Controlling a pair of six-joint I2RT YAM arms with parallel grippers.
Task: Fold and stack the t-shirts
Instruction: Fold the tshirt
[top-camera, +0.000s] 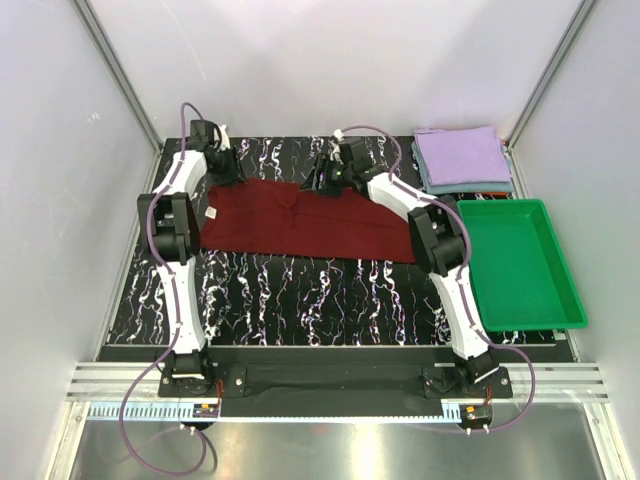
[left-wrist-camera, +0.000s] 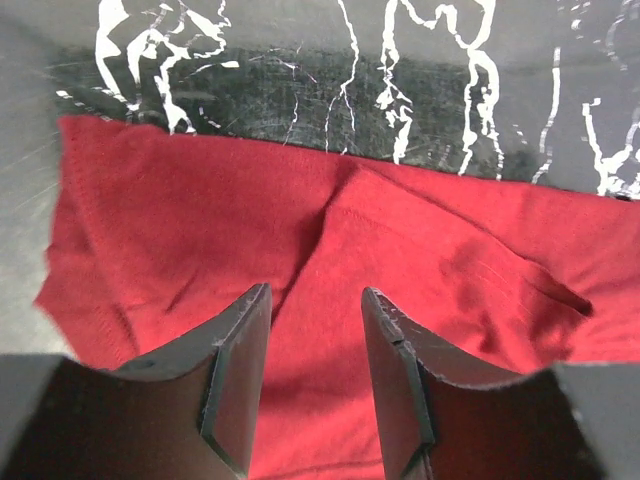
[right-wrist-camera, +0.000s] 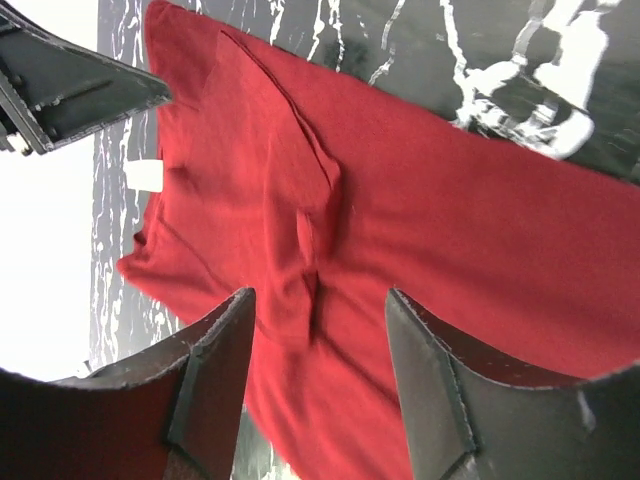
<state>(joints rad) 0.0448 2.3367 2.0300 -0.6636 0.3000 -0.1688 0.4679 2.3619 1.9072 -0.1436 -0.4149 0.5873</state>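
Black marbled bench (top-camera: 300, 300), maroon t-shirt (top-camera: 300, 225) spread flat mid-bench. Left claw (left-wrist-camera: 315, 295) half open over its far edge, gripping nothing; right claw (right-wrist-camera: 320, 295) wider, likewise empty. Folded lavender t-shirt (top-camera: 462, 155) stacked far right.

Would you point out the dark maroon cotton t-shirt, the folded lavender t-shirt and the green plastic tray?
dark maroon t-shirt (top-camera: 300, 225): top view, cloth middle.
folded lavender t-shirt (top-camera: 460, 155): top view, upper face.
green plastic tray (top-camera: 515, 265): top view, bare floor.
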